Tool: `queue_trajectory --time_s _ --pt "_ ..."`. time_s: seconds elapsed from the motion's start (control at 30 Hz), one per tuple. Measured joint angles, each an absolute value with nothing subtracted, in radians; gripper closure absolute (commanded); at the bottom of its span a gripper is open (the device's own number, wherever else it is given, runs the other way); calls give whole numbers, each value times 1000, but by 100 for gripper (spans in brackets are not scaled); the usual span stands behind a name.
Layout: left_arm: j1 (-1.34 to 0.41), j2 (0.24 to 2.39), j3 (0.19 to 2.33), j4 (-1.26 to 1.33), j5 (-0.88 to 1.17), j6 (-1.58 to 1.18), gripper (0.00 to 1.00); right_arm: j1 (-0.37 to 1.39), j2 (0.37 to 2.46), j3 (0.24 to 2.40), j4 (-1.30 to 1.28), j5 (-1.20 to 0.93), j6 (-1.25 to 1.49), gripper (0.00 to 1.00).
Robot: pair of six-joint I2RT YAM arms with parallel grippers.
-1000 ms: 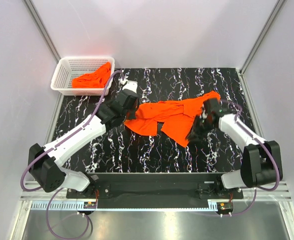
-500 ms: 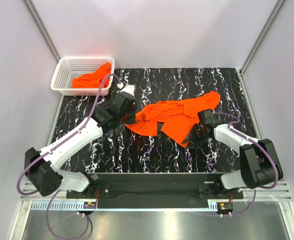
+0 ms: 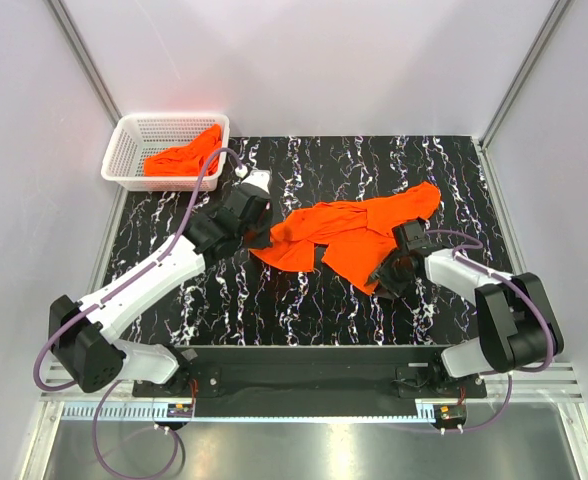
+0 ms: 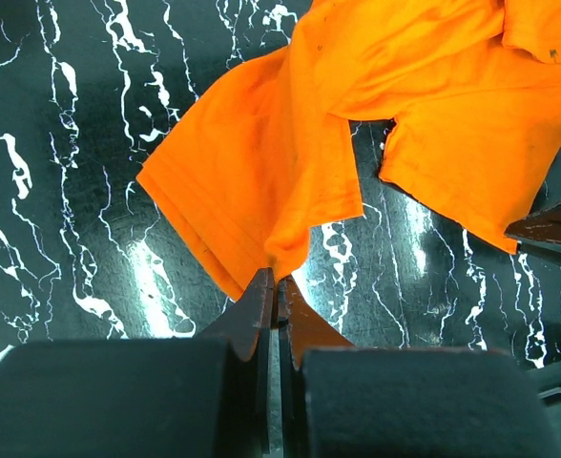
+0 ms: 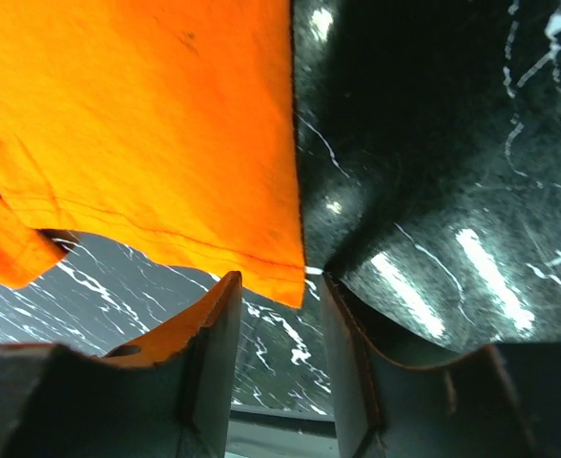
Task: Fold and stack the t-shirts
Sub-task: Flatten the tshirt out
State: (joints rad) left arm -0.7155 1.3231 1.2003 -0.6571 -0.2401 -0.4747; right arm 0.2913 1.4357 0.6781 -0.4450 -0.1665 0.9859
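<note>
One orange t-shirt (image 3: 359, 232) lies crumpled in the middle of the black marble table (image 3: 274, 300). My left gripper (image 3: 257, 236) is at its left end. In the left wrist view the gripper (image 4: 276, 286) is shut, pinching a fold at the edge of the shirt (image 4: 424, 95). My right gripper (image 3: 387, 272) is low at the shirt's near right corner. In the right wrist view it (image 5: 279, 291) is open, with the hemmed corner of the shirt (image 5: 137, 124) just in front of the gap. A second orange t-shirt (image 3: 184, 157) lies bunched in the basket.
The white mesh basket (image 3: 129, 150) stands at the table's back left corner. Grey walls and metal frame posts close in the table on three sides. The right gripper's fingers show at the right edge of the left wrist view (image 4: 552, 234).
My left gripper has shifted slightly nearer with the shirt's edge. My right gripper has dropped down and nearer, to the shirt's near right corner. The cloth has shifted a little.
</note>
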Motion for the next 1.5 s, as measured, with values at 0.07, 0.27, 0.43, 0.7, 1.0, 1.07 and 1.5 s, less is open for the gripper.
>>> queue_trajectory --time_s 0.07,0.27,0.43,0.7,1.0,1.07,1.5 --pt "-712 1323 1200 -657 -240 -471 100 294 1441 676 -431 -165 998 59" --pt "-692 1323 1200 -658 -239 -466 100 294 1473 676 -380 -181 1037 81" --pt "-678 1323 1200 -658 -239 -462 100 295 1482 680 -370 -163 1038 100" --pt "-671 1308 1172 -654 -221 -465 100 259 1225 812 -633 -22 941 100" --pt "-678 1148 886 -655 -117 -557 100 102 856 983 -1000 119 820 100" --pt "-683 1085 811 -659 -100 -590 100 88 825 1001 -1058 135 798 100" --pt "-688 725 526 -694 -6 -797 38 84 752 1052 -1255 170 719 100"
